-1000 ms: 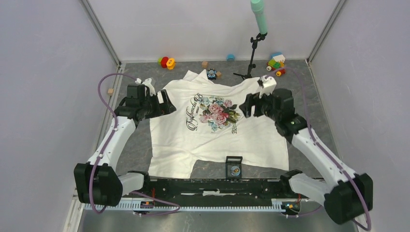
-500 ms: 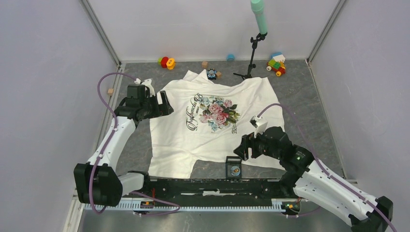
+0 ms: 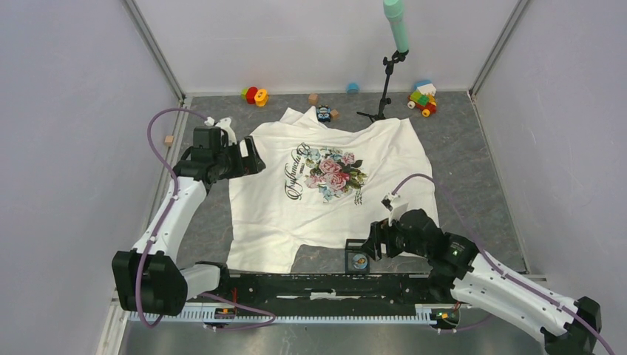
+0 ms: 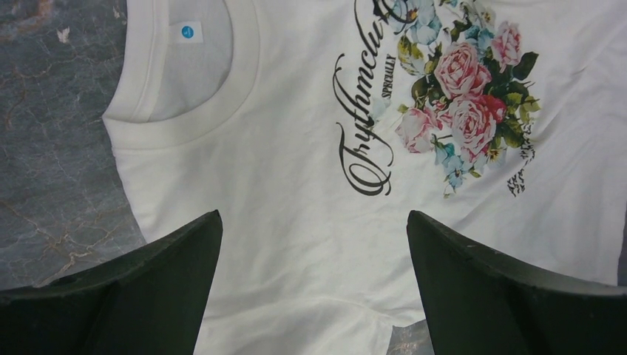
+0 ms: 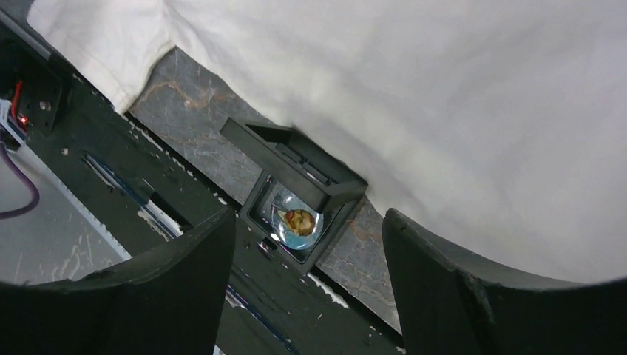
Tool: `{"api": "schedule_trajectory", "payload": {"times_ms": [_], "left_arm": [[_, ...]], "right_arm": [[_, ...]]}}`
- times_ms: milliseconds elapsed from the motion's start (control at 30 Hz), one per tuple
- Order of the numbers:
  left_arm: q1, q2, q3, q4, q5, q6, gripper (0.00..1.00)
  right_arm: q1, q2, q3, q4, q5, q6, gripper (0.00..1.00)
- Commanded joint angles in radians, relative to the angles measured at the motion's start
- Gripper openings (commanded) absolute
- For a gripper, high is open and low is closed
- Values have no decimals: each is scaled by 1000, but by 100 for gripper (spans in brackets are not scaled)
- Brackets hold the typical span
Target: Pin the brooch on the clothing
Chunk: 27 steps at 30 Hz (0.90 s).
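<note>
The clothing [image 3: 333, 192], a white T-shirt with a rose print and black script, lies spread flat on the grey table. The brooch [image 3: 359, 260] [image 5: 297, 219], a small round bluish disc, sits inside an open black square holder [image 5: 296, 194] at the shirt's near hem. My right gripper [image 3: 375, 240] [image 5: 307, 255] hovers open just to the right of the holder, nothing between its fingers. Over the shirt's left shoulder, near the collar [image 4: 185, 89], my left gripper [image 3: 255, 157] [image 4: 314, 251] hangs wide open and empty above the white cloth.
Small toys lie along the back edge: a red and yellow one [image 3: 255, 95], a black-and-blue one [image 3: 323, 113], a coloured block car [image 3: 422, 97], wooden cubes. A black stand with a green pole [image 3: 392, 66] rises behind the shirt. The black rail [image 3: 325, 285] runs along the near edge.
My right arm has swung from beside the shirt's rose print down to the near hem, ending beside the brooch holder. The left arm has stayed put.
</note>
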Motion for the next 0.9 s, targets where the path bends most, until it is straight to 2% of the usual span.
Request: {"api": "schedule_trajectory", "payload": {"times_ms": [0, 200, 433, 600, 867], "left_arm": [[-3, -5, 104, 22, 40, -34, 100], [-3, -4, 115, 46, 23, -32, 100], [-3, 17, 80, 57, 45, -38, 100], [-3, 14, 72, 65, 53, -44, 100], [-3, 9, 54, 68, 60, -50, 100]], "right_arm": [[101, 0, -68, 84, 102, 116, 77], [278, 58, -109, 139, 298, 254, 78], [463, 244, -48, 107, 484, 376, 79], [511, 307, -25, 120, 521, 403, 78], [520, 339, -7, 116, 541, 414, 78]]}}
